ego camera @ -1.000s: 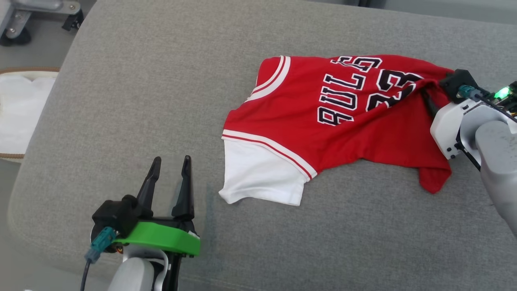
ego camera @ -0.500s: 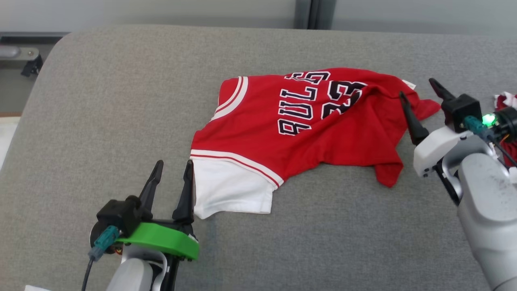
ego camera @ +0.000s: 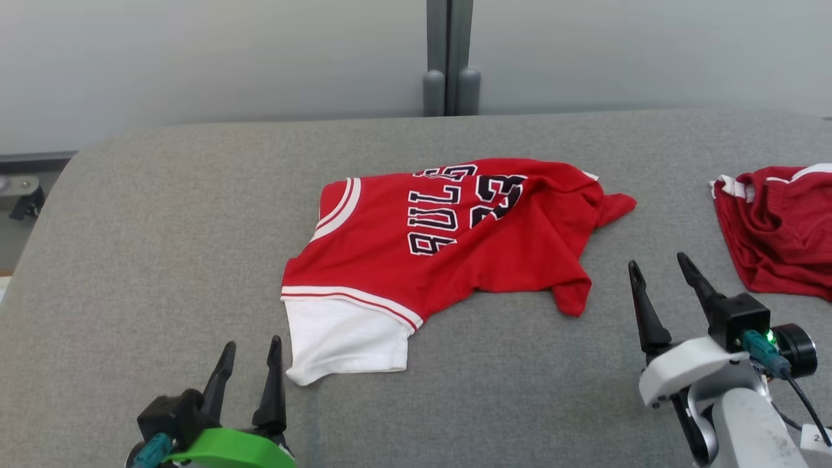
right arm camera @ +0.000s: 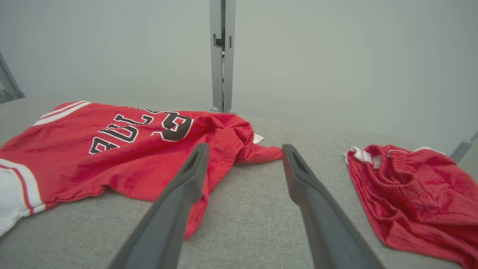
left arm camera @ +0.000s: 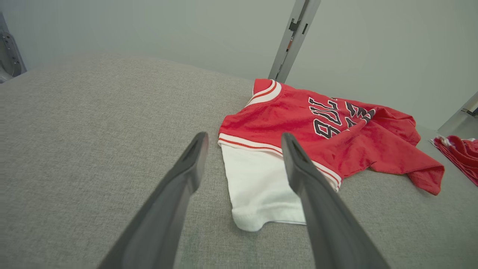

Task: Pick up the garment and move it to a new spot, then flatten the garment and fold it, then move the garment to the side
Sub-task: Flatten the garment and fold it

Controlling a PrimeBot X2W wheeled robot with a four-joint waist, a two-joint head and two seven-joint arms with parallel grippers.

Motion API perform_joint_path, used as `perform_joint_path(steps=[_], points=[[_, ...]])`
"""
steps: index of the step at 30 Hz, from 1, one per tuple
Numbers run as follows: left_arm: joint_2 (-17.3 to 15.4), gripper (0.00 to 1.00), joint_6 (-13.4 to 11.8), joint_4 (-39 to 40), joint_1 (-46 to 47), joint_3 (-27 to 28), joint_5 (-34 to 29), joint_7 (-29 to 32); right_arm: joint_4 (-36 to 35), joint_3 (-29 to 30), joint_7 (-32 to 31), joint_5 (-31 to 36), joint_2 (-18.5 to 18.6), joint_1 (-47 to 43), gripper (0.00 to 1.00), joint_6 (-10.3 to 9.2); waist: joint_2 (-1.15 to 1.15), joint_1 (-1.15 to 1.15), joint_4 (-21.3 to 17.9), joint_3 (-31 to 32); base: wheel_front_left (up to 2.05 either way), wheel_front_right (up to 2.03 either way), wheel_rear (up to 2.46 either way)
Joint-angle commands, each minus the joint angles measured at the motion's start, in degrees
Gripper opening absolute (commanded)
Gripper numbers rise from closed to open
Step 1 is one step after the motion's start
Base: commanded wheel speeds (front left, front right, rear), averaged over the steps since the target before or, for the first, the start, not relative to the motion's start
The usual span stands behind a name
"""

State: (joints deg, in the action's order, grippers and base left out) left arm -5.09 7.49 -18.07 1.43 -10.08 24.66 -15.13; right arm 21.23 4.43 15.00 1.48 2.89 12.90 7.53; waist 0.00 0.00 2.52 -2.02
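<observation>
Now released, the red jersey lies rumpled on the grey cushion; the right gripper has drawn back, jaws apart and empty, the left gripper likewise. Relocation appears complete; flattening follows.

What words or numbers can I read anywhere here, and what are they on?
"BUL": black letters across the red jersey; the letters after them are only partly in view.
"23": beside those letters on the jersey, partly creased.
White tag at the jersey's edge: too small to read.
</observation>
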Motion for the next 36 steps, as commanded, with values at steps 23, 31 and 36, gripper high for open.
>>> perform_joint_path(steps=[23,31,36], points=[[0.3,1.00,0.0,-0.5,-2.3,0.8,-0.9,0.0,-1.6,-3.2,0.3,-6.4,0.1,-6.3,1.00,-0.09,0.00,0.00,-1.1,2.8,0.00,0.00,0.00],[-0.1,1.00,0.0,-5.6,-1.8,-2.5,2.5,1.9,-1.6,-3.2,0.2,-6.2,0.1,-5.9,1.00,-0.09,0.00,0.00,-1.1,2.4,0.00,0.00,0.00],[0.1,1.00,0.0,-9.3,0.1,-3.9,7.3,6.2,-1.6,-3.8,0.2,-6.0,0.1,-5.4,1.00,-0.09,0.00,0.00,-1.6,1.6,0.00,0.00,0.00]])
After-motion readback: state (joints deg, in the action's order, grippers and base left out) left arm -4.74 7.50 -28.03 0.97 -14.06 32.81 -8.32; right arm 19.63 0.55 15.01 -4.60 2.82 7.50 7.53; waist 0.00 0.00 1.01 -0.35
